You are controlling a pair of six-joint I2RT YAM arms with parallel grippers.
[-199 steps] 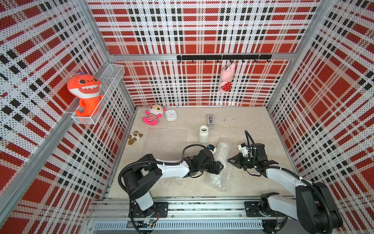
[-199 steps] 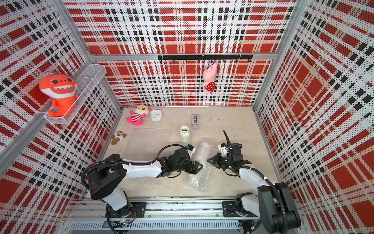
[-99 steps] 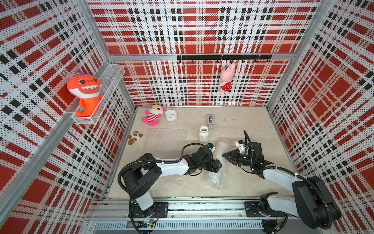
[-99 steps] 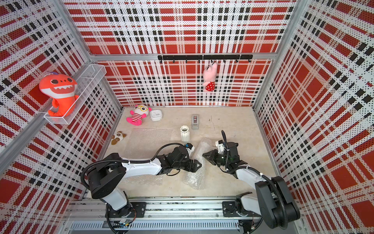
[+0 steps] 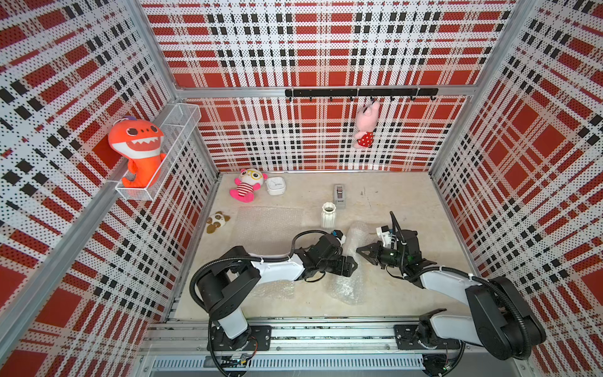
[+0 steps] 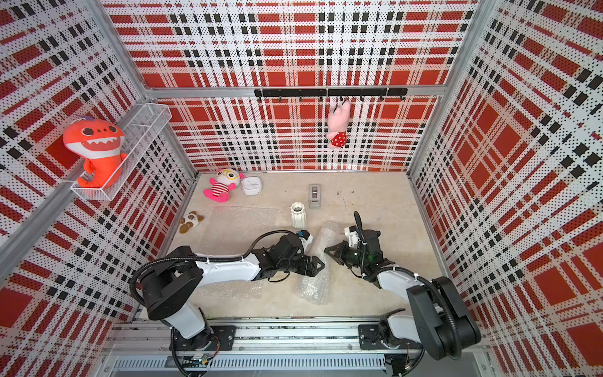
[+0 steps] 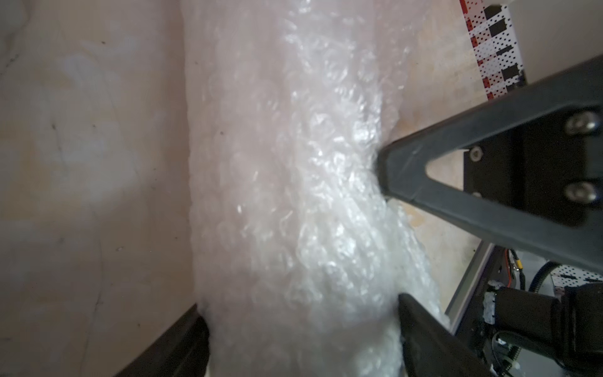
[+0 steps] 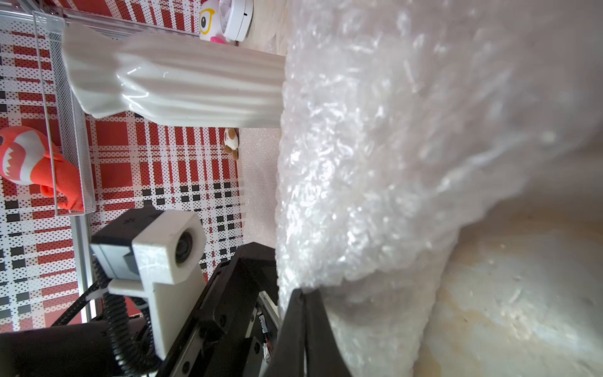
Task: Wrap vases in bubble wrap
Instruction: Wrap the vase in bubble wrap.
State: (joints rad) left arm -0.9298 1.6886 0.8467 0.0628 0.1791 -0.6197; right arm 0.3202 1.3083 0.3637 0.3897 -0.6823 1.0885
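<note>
Bubble wrap roll (image 5: pixel 354 261) lies mid-worktop toward the front edge, running front to back. Left gripper (image 5: pixel 354 265): fingers spread wide, straddling the roll. Right gripper (image 5: pixel 359 252): fingers pressed together, tip touching the roll's right side. Bare white vase (image 5: pixel 328 214) upright behind the roll; flat bubble wrap sheet (image 5: pixel 269 225) beside it, toward the worktop's left edge.

Counting the things in the box

One bare white vase (image 5: pixel 328 214), one bubble wrap roll (image 5: pixel 350 261), one flat bubble wrap sheet (image 5: pixel 267 223), four soft toys (image 5: pixel 245 184), one tape holder (image 5: pixel 339 196), one small white box (image 5: pixel 275 186).
</note>
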